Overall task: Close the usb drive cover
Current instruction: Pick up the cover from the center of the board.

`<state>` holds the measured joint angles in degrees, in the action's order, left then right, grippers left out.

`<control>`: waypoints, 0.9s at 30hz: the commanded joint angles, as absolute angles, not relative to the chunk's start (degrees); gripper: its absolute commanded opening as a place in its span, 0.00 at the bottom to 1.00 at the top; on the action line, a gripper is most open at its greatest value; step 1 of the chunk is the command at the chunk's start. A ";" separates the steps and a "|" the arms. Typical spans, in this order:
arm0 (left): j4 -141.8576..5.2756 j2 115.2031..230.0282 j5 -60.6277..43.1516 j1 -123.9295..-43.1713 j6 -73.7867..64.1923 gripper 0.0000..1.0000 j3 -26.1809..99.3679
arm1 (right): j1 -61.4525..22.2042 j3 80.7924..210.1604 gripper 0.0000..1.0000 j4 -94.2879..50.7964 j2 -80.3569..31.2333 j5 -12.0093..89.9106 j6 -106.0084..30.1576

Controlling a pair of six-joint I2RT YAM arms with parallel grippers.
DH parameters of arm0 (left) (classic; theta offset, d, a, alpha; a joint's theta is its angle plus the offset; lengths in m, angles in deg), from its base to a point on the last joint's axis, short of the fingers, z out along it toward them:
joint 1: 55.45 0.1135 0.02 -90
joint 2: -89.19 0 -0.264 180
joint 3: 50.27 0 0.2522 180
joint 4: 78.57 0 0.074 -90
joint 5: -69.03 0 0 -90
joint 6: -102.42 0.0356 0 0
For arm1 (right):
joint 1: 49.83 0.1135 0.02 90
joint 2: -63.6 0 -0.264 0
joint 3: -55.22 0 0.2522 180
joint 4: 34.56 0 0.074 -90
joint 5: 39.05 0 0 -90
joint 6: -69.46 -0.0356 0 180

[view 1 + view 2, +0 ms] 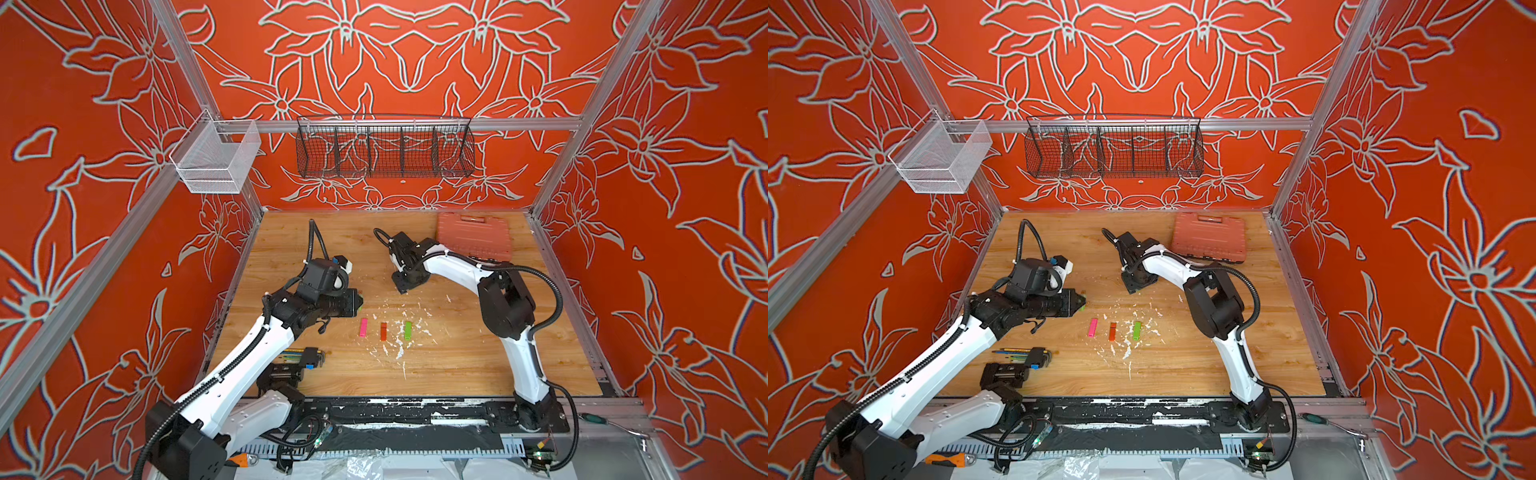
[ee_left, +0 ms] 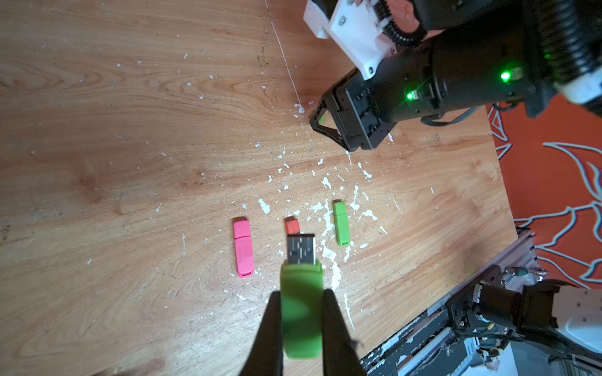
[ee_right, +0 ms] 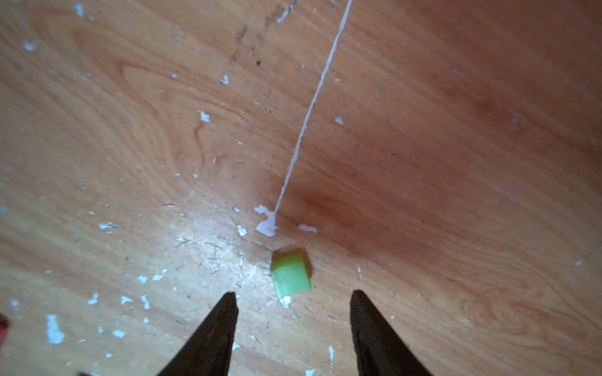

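The left hand is clamped on the green usb drive; the right hand, apart, hangs by its loose cap, likely light and slick: pinch its flat sides.

The counter is grained wood with a soft sheen, flecked with white chips. The usb drive is smooth, glossy green plastic with a bright metal plug. The cover looks matt plastic. Upper middle, the basket is black wire mesh.
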<state>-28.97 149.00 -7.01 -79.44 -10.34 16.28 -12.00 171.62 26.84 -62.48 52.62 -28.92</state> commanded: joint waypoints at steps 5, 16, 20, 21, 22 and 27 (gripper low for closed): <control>-31.10 151.09 -4.82 -79.09 -9.34 0.11 16.75 | -12.21 177.81 0.56 34.52 -66.73 54.38 -17.53; -31.58 153.42 -3.82 -79.01 -9.11 0.11 17.76 | -12.64 180.87 0.52 34.74 -69.84 50.91 -16.21; -31.59 153.96 -3.93 -79.01 -8.84 0.11 18.07 | -12.63 180.74 0.49 34.26 -70.34 50.25 -16.14; -31.59 154.11 -3.90 -79.00 -8.83 0.11 18.11 | -12.56 180.70 0.49 34.01 -70.42 50.02 -16.06; -31.67 154.20 -3.87 -79.01 -8.82 0.11 18.16 | -12.56 180.65 0.49 33.75 -70.52 49.82 -16.02; -31.50 154.59 -3.71 -78.98 -8.58 0.11 18.28 | -12.63 181.22 0.44 33.50 -71.31 49.69 -15.85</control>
